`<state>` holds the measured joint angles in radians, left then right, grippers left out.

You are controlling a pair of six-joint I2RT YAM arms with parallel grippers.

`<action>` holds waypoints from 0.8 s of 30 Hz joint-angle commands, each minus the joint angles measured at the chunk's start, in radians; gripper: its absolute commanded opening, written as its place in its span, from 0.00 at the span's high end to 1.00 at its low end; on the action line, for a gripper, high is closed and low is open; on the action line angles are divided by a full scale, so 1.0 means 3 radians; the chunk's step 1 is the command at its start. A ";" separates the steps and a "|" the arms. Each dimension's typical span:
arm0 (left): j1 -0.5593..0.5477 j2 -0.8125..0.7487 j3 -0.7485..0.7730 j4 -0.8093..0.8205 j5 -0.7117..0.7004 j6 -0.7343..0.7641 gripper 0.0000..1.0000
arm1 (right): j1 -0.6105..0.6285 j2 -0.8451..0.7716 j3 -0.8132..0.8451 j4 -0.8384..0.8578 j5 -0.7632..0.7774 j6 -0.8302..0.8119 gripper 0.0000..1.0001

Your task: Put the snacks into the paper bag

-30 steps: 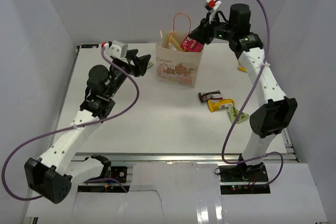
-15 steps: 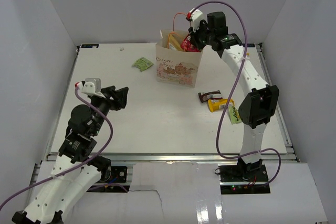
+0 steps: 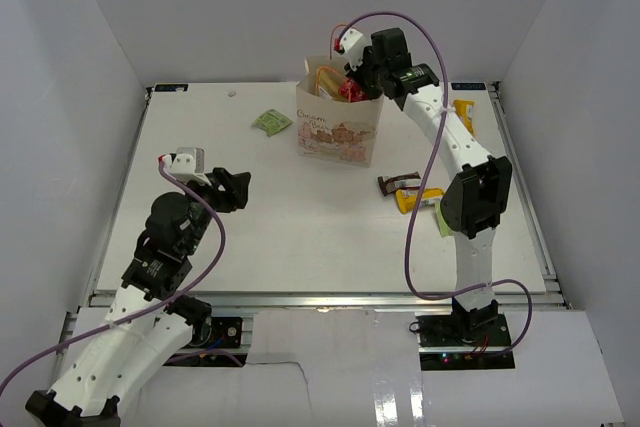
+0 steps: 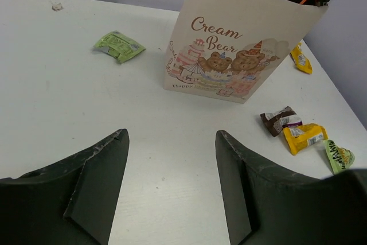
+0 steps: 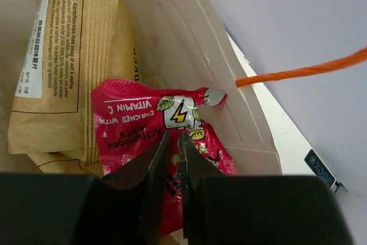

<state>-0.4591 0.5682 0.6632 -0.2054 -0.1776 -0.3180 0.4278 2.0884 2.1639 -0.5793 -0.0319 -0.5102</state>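
Observation:
The cream paper bag (image 3: 340, 135) stands upright at the back middle and also shows in the left wrist view (image 4: 235, 44). My right gripper (image 3: 352, 82) is inside its mouth, shut on the magenta packet (image 5: 143, 120), next to the tan-yellow bag (image 5: 63, 55). My left gripper (image 3: 237, 190) is open and empty above bare table at the near left (image 4: 171, 136). On the table lie a green packet (image 3: 271, 123), a dark brown bar wrapper (image 3: 400, 183), a yellow pouch (image 3: 418, 199), another green packet (image 4: 339, 157) and a second yellow pouch (image 3: 462, 112).
An orange loop handle (image 5: 304, 72) crosses beside the right gripper. A small white scrap (image 3: 232, 94) lies at the back left. White walls enclose the table on three sides. The right arm's forearm (image 3: 470, 197) stands over the packets right of the bag.
The right gripper moved down into the bag's mouth to the magenta packet. The left arm drew back from the green packet to the near left, gripper open.

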 commanded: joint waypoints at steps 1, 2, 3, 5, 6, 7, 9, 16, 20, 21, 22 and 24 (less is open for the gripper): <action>0.0012 0.0023 -0.0022 0.0097 0.0019 0.0027 0.28 | 0.0046 0.0074 0.0160 -0.0027 0.0065 -0.0150 0.81; 0.0012 0.0034 -0.0017 0.0102 0.0024 0.0032 0.28 | 0.0057 0.0085 0.0160 -0.0038 0.0065 -0.0165 0.81; 0.0012 0.0044 -0.0017 0.0107 0.0029 0.0027 0.28 | 0.0062 0.0105 0.0155 -0.0043 0.0040 -0.0181 0.80; 0.0012 0.0039 -0.0022 0.0112 0.0040 0.0032 0.28 | 0.0062 0.0131 0.0165 -0.0063 -0.0006 -0.0191 0.79; 0.0012 0.0039 -0.0017 0.0112 0.0040 0.0032 0.28 | 0.0062 0.0141 0.0160 -0.0084 -0.0021 -0.0196 0.78; 0.0012 0.0039 -0.0027 0.0112 0.0045 0.0032 0.28 | 0.0062 0.0146 0.0160 -0.0094 -0.0042 -0.0201 0.78; 0.0012 0.0024 -0.0032 0.0117 0.0055 0.0027 0.28 | 0.0062 0.0172 0.0155 -0.0135 -0.0098 -0.0201 0.77; 0.0012 0.0018 -0.0012 0.0117 0.0116 0.0017 0.28 | 0.0052 0.0019 0.0436 -0.0094 -0.0318 -0.0007 0.77; 0.0012 0.0064 0.0014 0.0117 0.0137 -0.0004 0.27 | -0.0055 -0.0267 0.0518 -0.0012 -0.0476 0.0140 0.76; 0.0012 0.0080 0.0014 0.0117 0.0142 -0.0014 0.27 | -0.0096 -0.0324 0.0488 -0.0012 -0.0512 0.0197 0.76; 0.0012 0.0095 0.0014 0.0122 0.0142 -0.0024 0.27 | -0.0152 -0.0456 0.0447 -0.0007 -0.0644 0.0268 0.76; 0.0012 0.0126 0.0009 0.0127 0.0152 -0.0050 0.27 | -0.0357 -0.0589 0.0233 -0.0017 -0.0788 0.0462 0.75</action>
<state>-0.4591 0.5945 0.6609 -0.1856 -0.1478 -0.3199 0.4007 2.0335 2.2520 -0.6239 -0.1875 -0.4667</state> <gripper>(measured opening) 0.732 0.244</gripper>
